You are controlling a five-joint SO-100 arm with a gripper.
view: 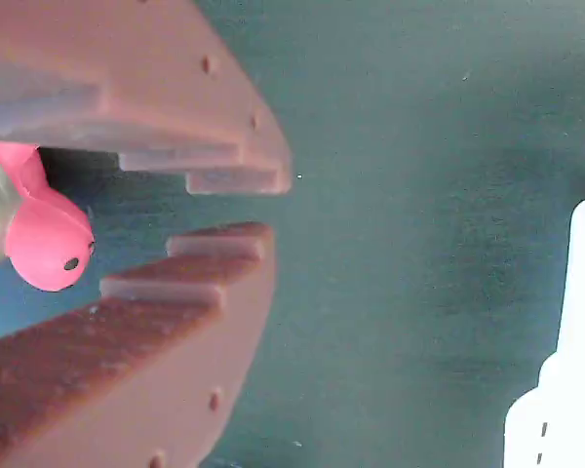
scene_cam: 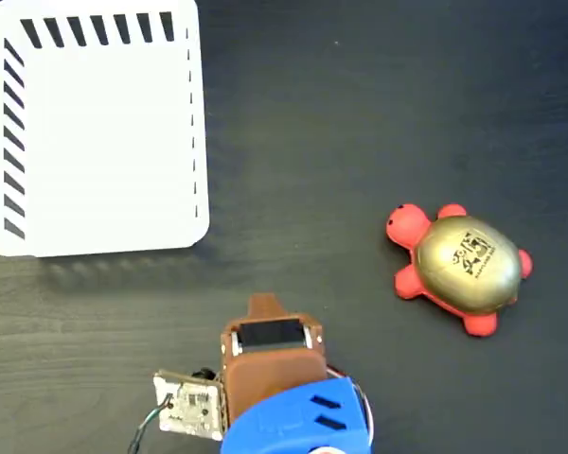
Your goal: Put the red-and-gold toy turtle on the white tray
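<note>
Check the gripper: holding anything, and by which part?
Nothing held. The gripper is nearly closed on air; the turtle sits free on the table, apart from it.

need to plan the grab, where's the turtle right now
In the fixed view the red-and-gold toy turtle sits on the dark table at right, far from the white tray at upper left.

We see only a dark wood-grain table (scene_cam: pixel 360 113) under everything, its surface matte black, appearing dark teal in the wrist view.
</note>
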